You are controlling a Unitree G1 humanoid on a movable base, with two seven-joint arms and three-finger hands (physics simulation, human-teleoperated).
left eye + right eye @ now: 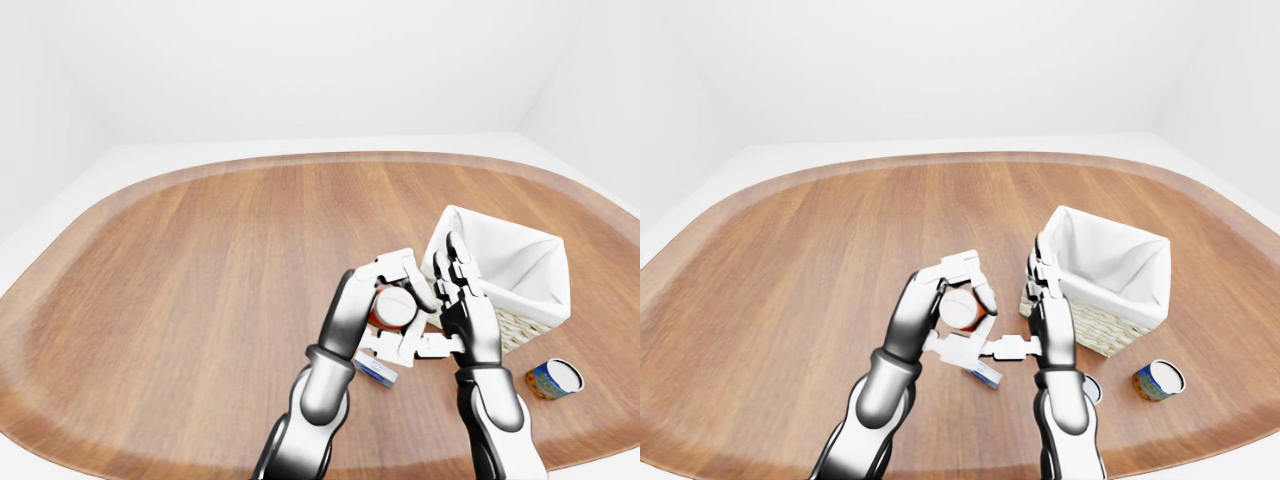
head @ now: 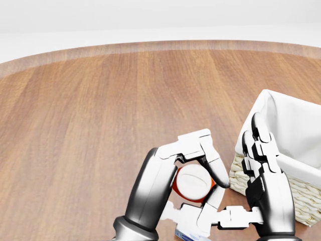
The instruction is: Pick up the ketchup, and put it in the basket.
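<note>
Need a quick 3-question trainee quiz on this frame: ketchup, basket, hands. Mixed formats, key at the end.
1. True or false: the ketchup already sits inside the basket.
2. Which robot hand is closed round the ketchup? A) left robot hand B) right robot hand C) neither
3. Fill in: in the right-eye view, the tin can lies on the table to the ___ of the basket.

Key: 1 false (held above the table beside it); 2 A; 3 right.
</note>
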